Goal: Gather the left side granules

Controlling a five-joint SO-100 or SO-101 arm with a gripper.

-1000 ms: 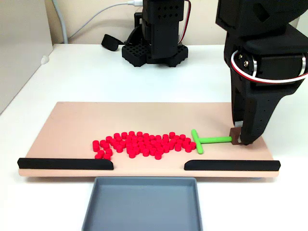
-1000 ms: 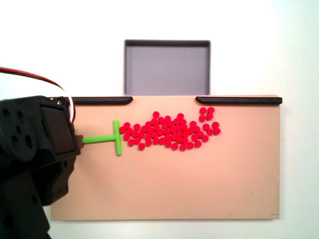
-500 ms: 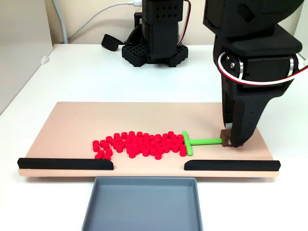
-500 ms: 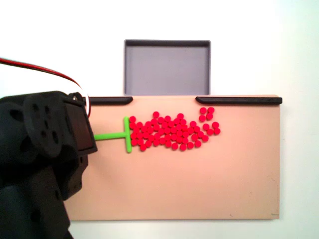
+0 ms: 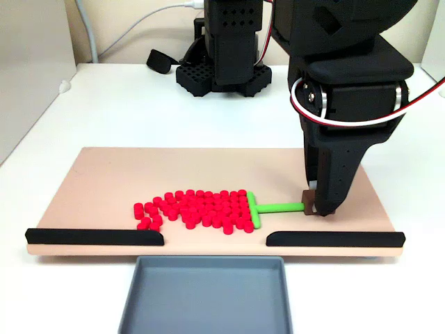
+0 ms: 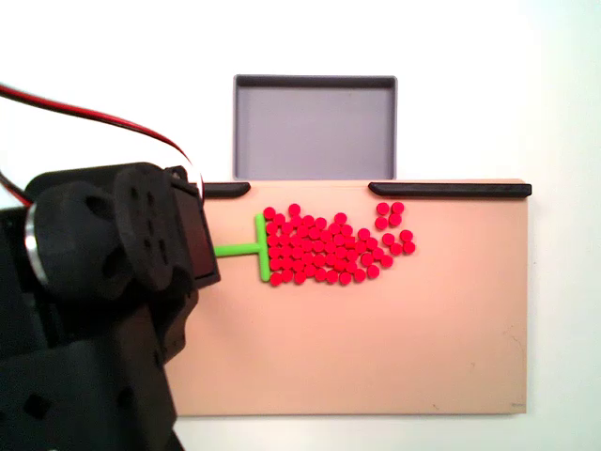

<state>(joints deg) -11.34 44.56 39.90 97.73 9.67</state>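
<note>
Plainly, view by view.

Front fixed view
- Claw (image 5: 318, 207): points straight down over the right part of the board, its tips closed on the brown block at the end of the green pusher's stem.
- Pusher (image 5: 268, 207): a green T lying flat on the board, stem running right into the claw, crossbar pressed against the right edge of the red pile.
- Granules (image 5: 195, 209): small red cylinders packed in one wide patch on the board, left of the crossbar; a few sit loose at the left end, just behind the left rail.
- Board (image 5: 104, 181): a tan slab lying on the white desk (image 5: 125, 104).
- Rails: the left black rail (image 5: 94, 236) and the right black rail (image 5: 335, 239) line the near edge, with a gap between them.
- Tray (image 5: 206, 296): grey, shallow, on the desk just in front of that gap.
- Behind the board: a black base (image 5: 222, 73) with a white cable (image 5: 132, 31) on the desk.

Top-down fixed view
- Arm (image 6: 94, 310): its black bulk covers the left part of the board and hides the claw's tips.
- Pusher (image 6: 255, 248): the crossbar touches the left edge of the granules (image 6: 329, 249).
- Stray granules: a small group (image 6: 389, 214) lies at the pile's upper right, near the right-hand rail (image 6: 451, 189).
- Tray (image 6: 315, 85): beyond the gap in the rails, at the top.
</note>
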